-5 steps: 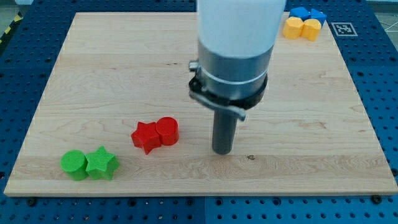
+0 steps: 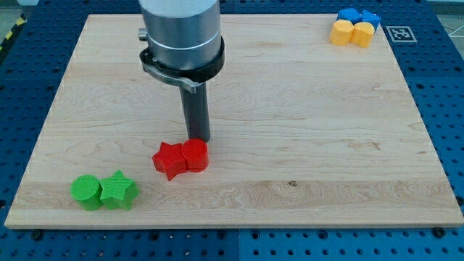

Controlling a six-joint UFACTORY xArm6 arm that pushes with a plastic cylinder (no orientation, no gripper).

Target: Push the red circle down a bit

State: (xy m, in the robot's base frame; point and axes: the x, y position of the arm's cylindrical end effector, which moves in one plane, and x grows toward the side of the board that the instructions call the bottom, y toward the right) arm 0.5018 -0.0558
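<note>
Red circle [image 2: 195, 154] is sitting left of centre in the lower half of the pale wooden tabletop [image 2: 326, 130], touching the red star [image 2: 169, 160] that is lying at its 9 o'clock. My tip [image 2: 197, 138] is standing at the circle's 12 o'clock, right at its upper edge and apparently touching it, with the dark rod rising straight up into the grey collar of the arm at the view's top. No clamping end effector is showing on the arm; it is ending in the bare rod, which is grasping nothing. Down at the tabletop's 7 o'clock corner, a green circle [image 2: 86, 191] and a green star [image 2: 118, 191] are resting side by side and touching, well apart from the red pair. At the 1 o'clock corner a yellow hexagon and a yellow heart are lying just below two blue blocks. A black-and-white marker tag [image 2: 401, 32] is sitting just off the tabletop's right edge.
</note>
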